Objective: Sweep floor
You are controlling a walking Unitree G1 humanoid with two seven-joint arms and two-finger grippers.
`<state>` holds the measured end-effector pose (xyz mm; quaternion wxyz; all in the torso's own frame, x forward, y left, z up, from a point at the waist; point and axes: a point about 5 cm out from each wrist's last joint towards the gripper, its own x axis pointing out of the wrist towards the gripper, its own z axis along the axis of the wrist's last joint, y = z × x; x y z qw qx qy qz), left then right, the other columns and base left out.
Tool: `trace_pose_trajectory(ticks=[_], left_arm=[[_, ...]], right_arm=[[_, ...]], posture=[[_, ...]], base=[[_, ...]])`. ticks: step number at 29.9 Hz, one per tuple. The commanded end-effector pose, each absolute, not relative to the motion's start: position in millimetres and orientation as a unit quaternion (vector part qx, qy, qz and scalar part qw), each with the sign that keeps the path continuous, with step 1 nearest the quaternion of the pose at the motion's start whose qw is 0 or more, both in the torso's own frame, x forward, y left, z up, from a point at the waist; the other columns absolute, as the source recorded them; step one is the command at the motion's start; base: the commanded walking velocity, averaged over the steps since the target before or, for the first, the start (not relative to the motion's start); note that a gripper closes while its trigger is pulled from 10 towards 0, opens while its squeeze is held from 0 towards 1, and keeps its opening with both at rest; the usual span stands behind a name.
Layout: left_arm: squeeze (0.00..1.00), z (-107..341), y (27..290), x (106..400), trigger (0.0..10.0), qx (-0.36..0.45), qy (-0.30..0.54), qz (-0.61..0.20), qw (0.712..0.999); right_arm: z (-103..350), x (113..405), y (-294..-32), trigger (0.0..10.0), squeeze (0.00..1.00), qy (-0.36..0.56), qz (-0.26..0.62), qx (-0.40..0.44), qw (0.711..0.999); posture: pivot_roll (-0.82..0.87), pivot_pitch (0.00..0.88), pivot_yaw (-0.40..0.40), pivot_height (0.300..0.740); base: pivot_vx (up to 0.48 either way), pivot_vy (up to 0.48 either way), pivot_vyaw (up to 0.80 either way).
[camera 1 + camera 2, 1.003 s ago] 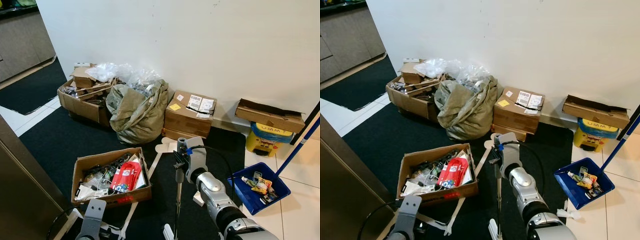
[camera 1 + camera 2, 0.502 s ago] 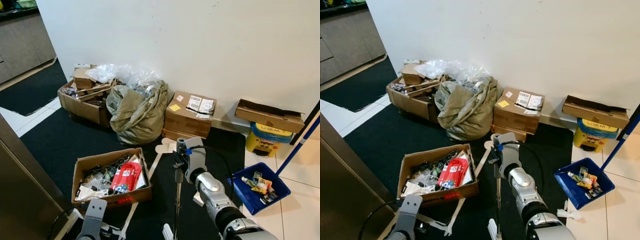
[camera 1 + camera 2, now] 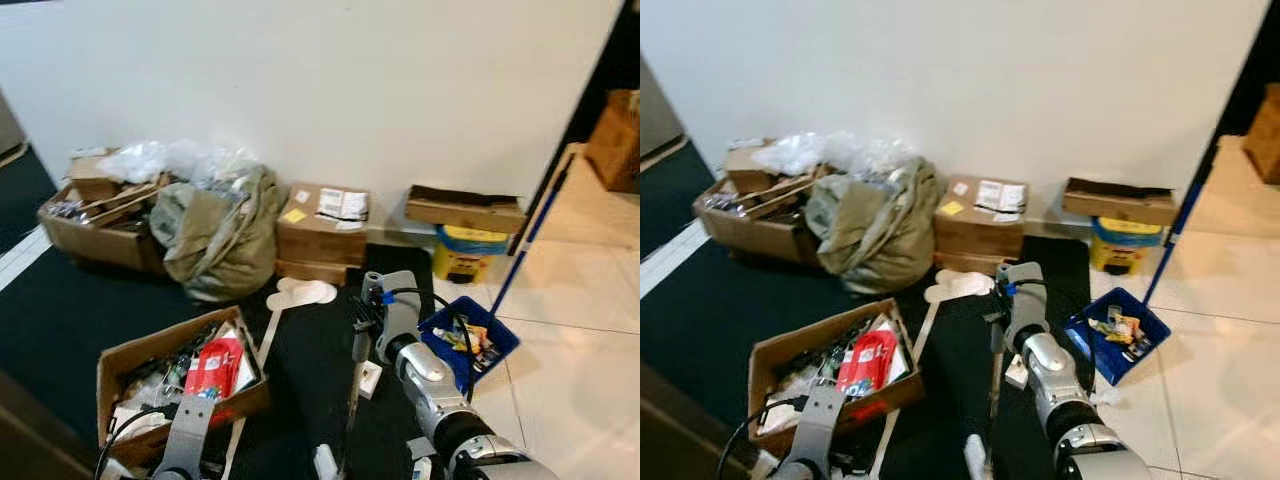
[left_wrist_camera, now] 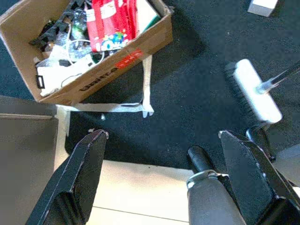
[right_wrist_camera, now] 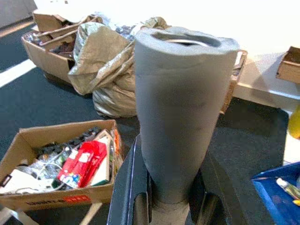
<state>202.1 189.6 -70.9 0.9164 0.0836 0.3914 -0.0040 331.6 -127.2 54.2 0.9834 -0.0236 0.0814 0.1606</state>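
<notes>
Two arms lowered, right gripper [image 5: 171, 206] clamping broom handle [image 5: 180, 117]

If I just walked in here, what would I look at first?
Probably the robot's right gripper in the middle, holding a broom by its grey handle over the black mat. Next, the bright blue dustpan with colourful litter in it, on the tiles to the right. Then the open cardboard box of clutter with a red packet, down on the left.
</notes>
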Motion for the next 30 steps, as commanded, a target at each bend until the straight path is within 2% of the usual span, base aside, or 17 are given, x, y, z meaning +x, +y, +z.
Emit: trace_pose_trajectory(ticks=[1,28,30], left_arm=[[0.0,-73,190,199,10.0,0.08,0.398,-0.004,0.914],[0.0,-71,188,202,10.0,0.074,0.394,-0.005,0.916],[0.0,-71,188,202,10.0,0.074,0.394,-0.005,0.916]], right_arm=[[60,334,-120,10.0,0.0,0.068,0.171,-0.017,0.983],[71,341,-116,10.0,0.0,0.046,0.18,-0.007,0.983],[72,341,-117,10.0,0.0,0.046,0.178,-0.01,0.983]], posture=[[-0.09,0.003,0.04,0.74],[-0.08,0.01,0.031,0.74],[-0.08,0.01,0.031,0.74]], base=[[0.24,0.0,0.0],[0.299,0.0,0.0],[0.347,0.0,-0.61]])
